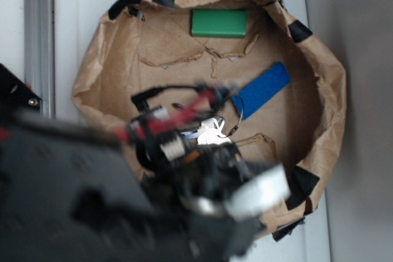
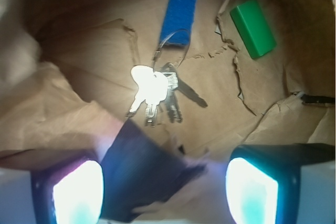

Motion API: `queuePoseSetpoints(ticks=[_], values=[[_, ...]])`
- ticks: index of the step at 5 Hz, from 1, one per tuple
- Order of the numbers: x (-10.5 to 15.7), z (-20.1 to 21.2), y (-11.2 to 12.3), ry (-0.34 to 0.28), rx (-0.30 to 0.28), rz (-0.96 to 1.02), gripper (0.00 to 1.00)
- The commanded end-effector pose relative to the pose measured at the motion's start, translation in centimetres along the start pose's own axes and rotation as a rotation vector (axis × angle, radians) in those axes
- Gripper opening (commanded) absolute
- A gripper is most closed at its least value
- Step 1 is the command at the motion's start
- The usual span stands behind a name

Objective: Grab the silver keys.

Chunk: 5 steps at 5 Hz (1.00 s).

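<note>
The silver keys [image 2: 154, 94] lie flat on the brown paper [image 2: 79, 61], inside its crumpled raised rim. Their ring lies over the end of a blue strip [image 2: 179, 8] that points away from them. A green block [image 2: 253, 28] sits near the far rim, well apart from the keys.

The tool [image 2: 165, 187] hangs above the paper with its two fingers [image 2: 252, 190] spread wide and nothing between them. The keys sit ahead of the gap, a bit to one side, not yet inside it.

Here is what could go wrong, I think. The keys are thin and flat, so the fingers may slide over them and close on nothing. The fingers could also snag the torn paper, or pinch only the blue strip.
</note>
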<state>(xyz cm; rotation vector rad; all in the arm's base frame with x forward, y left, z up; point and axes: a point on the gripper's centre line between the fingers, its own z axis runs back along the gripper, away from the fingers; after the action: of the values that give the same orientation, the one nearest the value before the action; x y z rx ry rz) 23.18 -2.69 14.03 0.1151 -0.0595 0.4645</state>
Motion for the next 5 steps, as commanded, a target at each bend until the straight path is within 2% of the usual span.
queuePoseSetpoints(ticks=[1,2,3,4,5], values=[[2.2,1.2,3.8,0.021,-0.216,-0.006,1.0],[2.3,-0.1,3.1,0.027,-0.182,0.014,1.0],[1.6,-3.1,0.6,0.008,-0.103,0.011,1.0],[2.4,-4.1,-0.3,-0.004,-0.09,0.038,1.0],[4.0,-3.5,-1.1,-0.059,-0.086,0.072,1.0]])
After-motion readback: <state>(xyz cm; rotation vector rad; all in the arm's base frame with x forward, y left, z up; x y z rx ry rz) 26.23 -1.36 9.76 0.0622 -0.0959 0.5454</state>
